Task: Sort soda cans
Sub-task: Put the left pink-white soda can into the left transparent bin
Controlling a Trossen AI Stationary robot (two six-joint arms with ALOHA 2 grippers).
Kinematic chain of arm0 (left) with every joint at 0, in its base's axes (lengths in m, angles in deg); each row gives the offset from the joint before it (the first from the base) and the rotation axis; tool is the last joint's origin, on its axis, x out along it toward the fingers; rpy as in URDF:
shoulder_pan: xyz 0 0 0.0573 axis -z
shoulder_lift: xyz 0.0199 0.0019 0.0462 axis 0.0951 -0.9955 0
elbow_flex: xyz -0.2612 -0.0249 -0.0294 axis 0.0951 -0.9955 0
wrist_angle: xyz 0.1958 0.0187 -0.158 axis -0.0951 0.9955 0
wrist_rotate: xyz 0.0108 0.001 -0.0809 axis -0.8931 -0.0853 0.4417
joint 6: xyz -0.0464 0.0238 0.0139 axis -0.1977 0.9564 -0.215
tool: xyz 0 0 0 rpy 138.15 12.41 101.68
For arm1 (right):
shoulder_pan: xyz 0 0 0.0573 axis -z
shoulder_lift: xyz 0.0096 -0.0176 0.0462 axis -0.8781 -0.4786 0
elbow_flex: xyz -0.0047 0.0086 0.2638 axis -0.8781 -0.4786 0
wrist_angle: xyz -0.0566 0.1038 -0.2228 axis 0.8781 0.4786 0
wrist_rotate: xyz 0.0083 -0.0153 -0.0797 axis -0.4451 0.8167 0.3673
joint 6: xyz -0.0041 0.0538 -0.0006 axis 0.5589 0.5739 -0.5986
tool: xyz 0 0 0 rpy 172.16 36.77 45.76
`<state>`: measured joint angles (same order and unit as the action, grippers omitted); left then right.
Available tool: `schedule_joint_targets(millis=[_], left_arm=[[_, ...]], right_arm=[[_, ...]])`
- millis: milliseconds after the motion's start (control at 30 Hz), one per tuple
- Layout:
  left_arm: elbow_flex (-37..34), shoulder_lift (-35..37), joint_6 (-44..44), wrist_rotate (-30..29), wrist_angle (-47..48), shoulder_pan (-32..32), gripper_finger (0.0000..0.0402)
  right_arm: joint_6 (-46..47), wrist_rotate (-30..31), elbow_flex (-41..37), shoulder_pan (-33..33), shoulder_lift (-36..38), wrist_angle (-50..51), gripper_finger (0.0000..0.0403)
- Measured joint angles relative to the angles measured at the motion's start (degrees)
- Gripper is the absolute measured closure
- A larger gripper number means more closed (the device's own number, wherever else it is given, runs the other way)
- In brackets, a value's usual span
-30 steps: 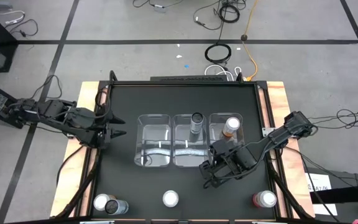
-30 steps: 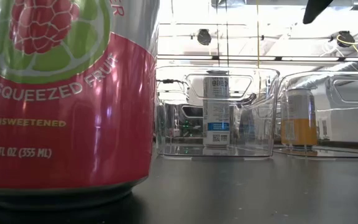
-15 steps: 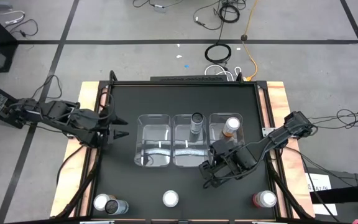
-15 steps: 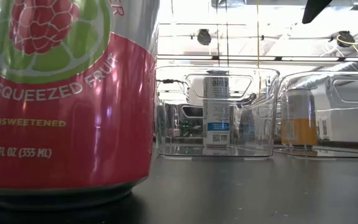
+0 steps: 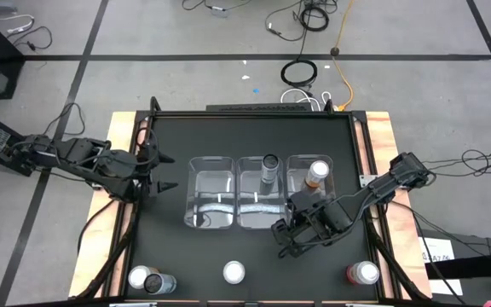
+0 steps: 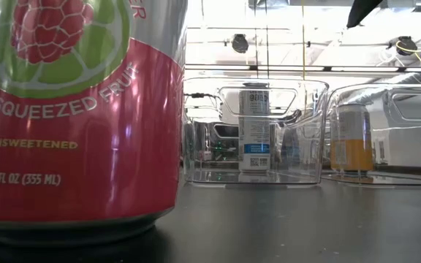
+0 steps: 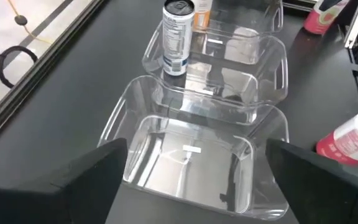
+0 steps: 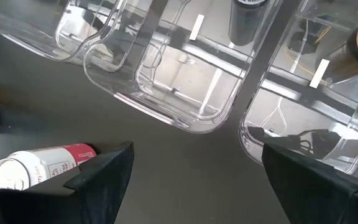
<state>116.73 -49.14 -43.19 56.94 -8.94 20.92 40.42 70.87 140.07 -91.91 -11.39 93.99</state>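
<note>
Cans are standing in two places: two inside three bins (image 5: 212, 162), four along the desk's (image 5: 245, 136) near edge. Left gripper (image 5: 162, 173) and right gripper (image 5: 283, 240) are gaping wide, holding nothing.

silver-white can (image 5: 269, 161) – upright, middle bin | orange can (image 5: 317, 173) – right bin | four cans (image 5: 233, 272) – front edge
</note>
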Motion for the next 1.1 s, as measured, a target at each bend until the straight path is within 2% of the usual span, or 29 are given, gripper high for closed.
schedule_joint_targets(millis=[200,467,600,833,1100], left_arm=[[0.0,0.0,-0.9,1.3,-0.3,0.0,0.0038],[0.0,0.0,-8.9,2.8,-1.7,0.1,0.0040],[0.0,-2.3,-12.1,5.6,-2.9,0.9,0.0040],[1.0,-12.9,-16.4,6.6,-9.9,7.9,0.0040],[13.0,-29.5,-18.2,4.1,-9.7,13.5,0.0040]], right_arm=[[-0.2,0.2,0.0,0.0,0.0,0.0,0.0055],[-2.4,0.4,0.0,0.0,0.0,0.2,0.0055],[-5.1,0.3,0.0,-0.2,0.0,0.2,0.0055],[-10.3,0.3,0.0,-1.1,0.0,0.2,0.0055],[-13.8,0.2,0.0,-3.0,0.0,0.2,0.0055]])
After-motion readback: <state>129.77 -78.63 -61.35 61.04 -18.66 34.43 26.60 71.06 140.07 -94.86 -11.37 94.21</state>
